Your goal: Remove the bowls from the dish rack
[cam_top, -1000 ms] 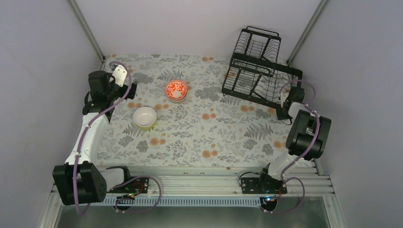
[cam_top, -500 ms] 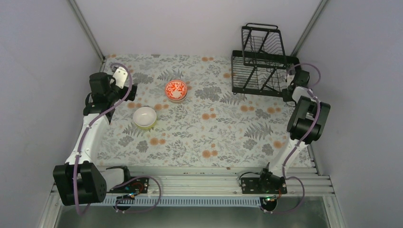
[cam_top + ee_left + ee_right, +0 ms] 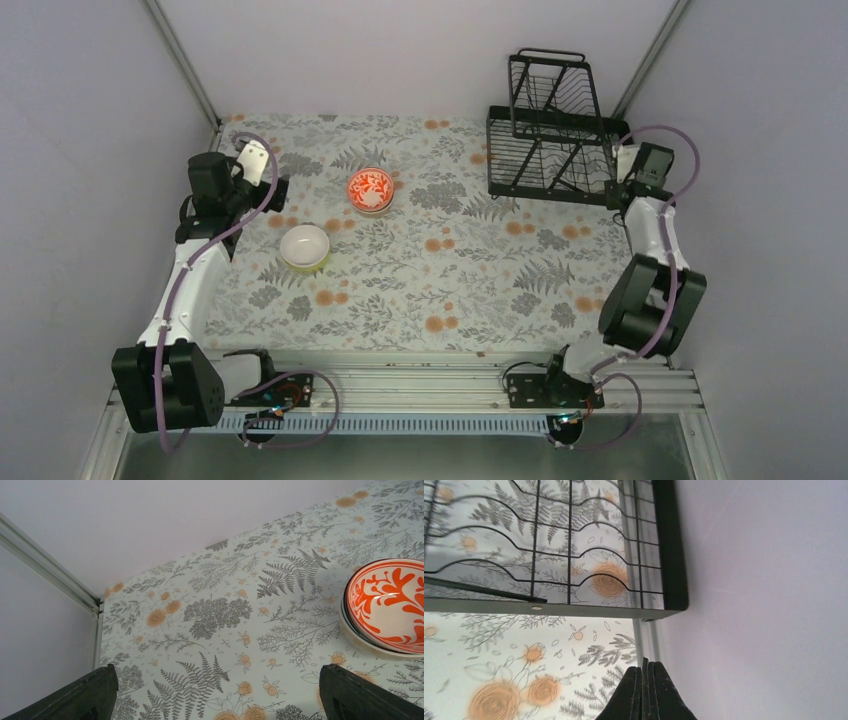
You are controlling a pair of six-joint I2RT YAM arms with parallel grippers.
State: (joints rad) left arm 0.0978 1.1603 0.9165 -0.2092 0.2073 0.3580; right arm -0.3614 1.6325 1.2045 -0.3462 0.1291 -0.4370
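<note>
We see the dish rack (image 3: 548, 150) in the upper right of the top view, and no bowl shows in its wires. Bowls sit on the surface (image 3: 450, 290) left of centre: a stack topped by the red-orange patterned bowl (image 3: 370, 190) and, below it, the lime-yellow bowl (image 3: 305, 247). Extra rim lines under the patterned one show the stack.

The right tool (image 3: 646, 666) is fully closed with nothing in it, just beside the rack's right corner, near the wall. The left tool (image 3: 216, 672) is spread wide and empty, with the patterned bowl at the right of its view.

We judge unloading nearly or fully done. To finish well, the right tool should back off straight, clear of the wire frame, so it does not hook or drag the rack. The left tool should stay off the bowl rims.
</note>
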